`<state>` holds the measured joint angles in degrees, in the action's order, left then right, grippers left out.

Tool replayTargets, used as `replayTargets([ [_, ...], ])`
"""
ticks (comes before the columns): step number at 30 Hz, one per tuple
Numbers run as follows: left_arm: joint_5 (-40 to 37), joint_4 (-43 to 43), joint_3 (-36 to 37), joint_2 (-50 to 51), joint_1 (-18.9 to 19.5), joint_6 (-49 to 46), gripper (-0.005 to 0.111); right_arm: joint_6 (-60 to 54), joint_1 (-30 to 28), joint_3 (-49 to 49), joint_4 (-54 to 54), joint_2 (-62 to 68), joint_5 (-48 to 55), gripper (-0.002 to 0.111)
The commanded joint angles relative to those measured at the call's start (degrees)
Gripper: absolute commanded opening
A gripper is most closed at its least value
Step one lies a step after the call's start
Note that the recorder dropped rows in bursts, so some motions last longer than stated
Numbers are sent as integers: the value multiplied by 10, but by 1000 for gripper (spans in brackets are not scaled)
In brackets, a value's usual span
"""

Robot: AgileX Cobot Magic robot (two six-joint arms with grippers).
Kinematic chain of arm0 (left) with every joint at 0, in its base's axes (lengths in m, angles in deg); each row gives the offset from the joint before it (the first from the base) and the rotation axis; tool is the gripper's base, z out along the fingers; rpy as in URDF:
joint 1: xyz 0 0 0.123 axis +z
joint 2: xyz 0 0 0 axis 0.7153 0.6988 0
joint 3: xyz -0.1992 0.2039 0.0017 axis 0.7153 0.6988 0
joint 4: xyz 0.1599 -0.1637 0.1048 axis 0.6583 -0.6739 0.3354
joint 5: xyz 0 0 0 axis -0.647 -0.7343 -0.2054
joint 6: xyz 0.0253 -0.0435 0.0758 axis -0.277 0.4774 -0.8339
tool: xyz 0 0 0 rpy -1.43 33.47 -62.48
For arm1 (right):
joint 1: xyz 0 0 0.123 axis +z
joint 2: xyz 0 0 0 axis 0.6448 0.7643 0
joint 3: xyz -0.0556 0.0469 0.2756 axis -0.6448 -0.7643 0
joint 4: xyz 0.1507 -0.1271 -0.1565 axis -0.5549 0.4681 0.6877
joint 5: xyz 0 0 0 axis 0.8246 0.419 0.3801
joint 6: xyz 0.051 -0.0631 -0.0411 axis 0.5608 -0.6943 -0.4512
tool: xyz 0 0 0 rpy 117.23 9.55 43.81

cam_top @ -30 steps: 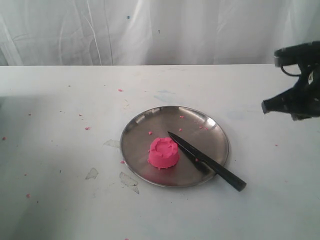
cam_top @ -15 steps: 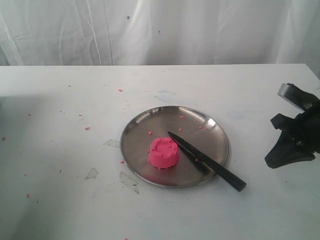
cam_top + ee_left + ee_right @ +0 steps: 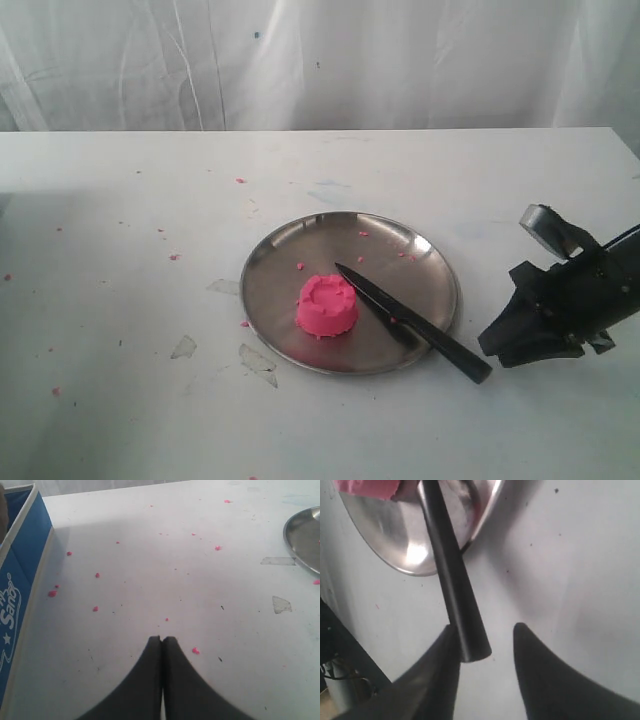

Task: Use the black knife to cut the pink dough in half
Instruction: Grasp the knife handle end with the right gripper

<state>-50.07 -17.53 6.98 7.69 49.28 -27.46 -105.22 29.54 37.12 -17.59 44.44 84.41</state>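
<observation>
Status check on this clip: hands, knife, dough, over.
Right hand open at knife handle end, no grip yet. Left hand shut, idle. Dough whole on plate. Nothing blocking.

You are looking at a staged robot test bench, not a kitchen or a home. A plain white table [image 3: 120,400] is filling the scene, and white sheeting [image 3: 300,60] is hanging in loose folds behind it, closing off any room beyond. The tabletop is showing wear from use: pink crumbs [image 3: 95,608] are lying scattered over it, and scraps of clear tape [image 3: 184,347] are sticking to the surface. A blue printed box [image 3: 17,580] is standing at the table's edge. Past the table edge in the right wrist view, cables [image 3: 337,675] are trailing in the dark.
</observation>
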Motion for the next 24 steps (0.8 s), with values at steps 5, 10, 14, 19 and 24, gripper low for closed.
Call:
replayTargets([
  [5,1,-4,2,-2,-4,0,0,-43,3,-2,-74,59,-2,43],
  [10,1,-4,2,-2,-4,0,0,-55,3,-2,-78,80,11,43],
  [14,1,-4,2,-2,-4,0,0,-56,4,-2,-82,84,15,43],
  [19,1,-4,2,-2,-4,0,0,-79,4,-2,-104,84,44,43],
  [24,1,-4,2,-2,-4,0,0,-92,14,-2,-107,84,44,43],
])
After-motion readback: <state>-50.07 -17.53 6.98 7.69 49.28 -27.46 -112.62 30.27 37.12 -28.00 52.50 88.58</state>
